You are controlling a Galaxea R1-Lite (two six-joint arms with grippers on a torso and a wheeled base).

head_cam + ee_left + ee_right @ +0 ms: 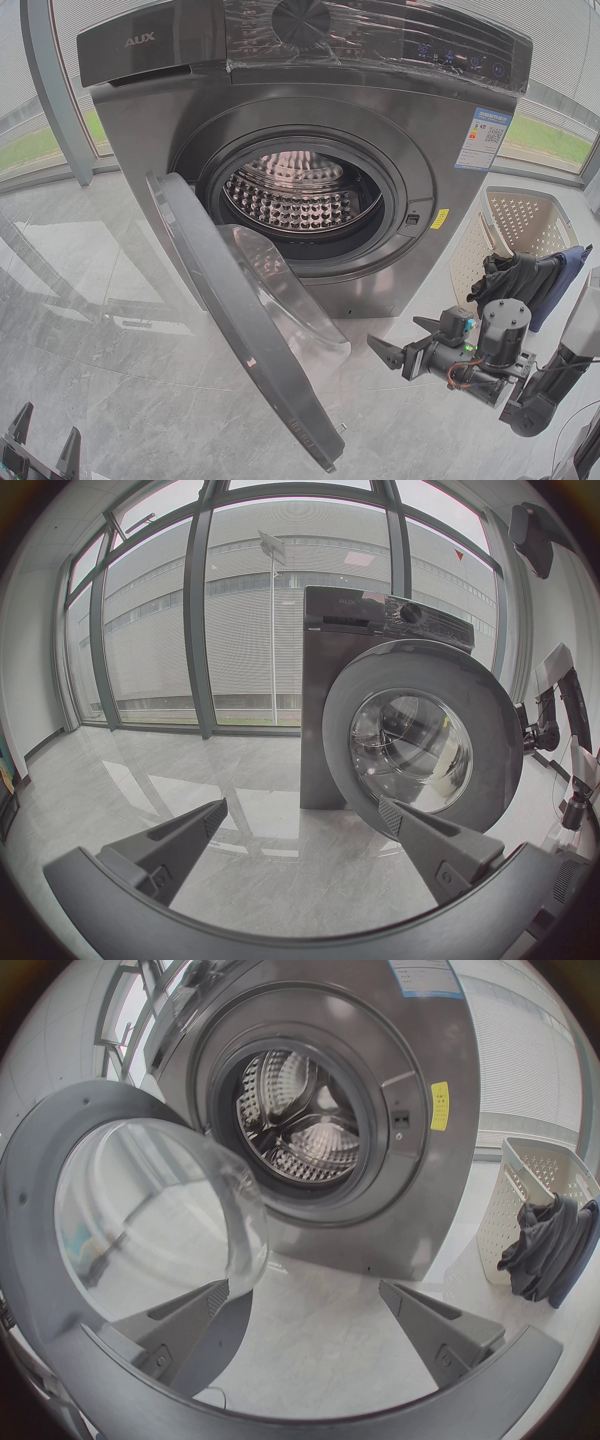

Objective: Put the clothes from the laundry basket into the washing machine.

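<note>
— Dead ahead on the floor (125, 350): washer (400, 125), door (244, 325) swung wide toward the left, glass bowl bulging off its inner face.

— Drum (300, 194)?

— Shiny steel, dimpled, in plain sight through the round opening.

— And the clothes (531, 281)?

— Over at the basket (531, 219), on the floor just right of the washer. Draped over the near rim and hanging down the outside. Black piece (512, 281) in front, blue piece (565, 275) tucked behind it, touching.

— Right hand (397, 337)?

— Low, out in front of the washer's lower right corner, between the door's free edge and the basket. Spread wide, gripping nothing. Pointed toward the door and the opening, with the clothes off to its side, close by but not touching.

— Left hand (50, 420)?

— Down at the near left, well apart from washer, basket and clothes. Likewise spread wide, nothing between the fingers. Aimed at the outer face of the open door, going by its own wrist view.

— Basket upright?

— Yes, upright on its base. Pale, perforated walls, standing near the window.
</note>
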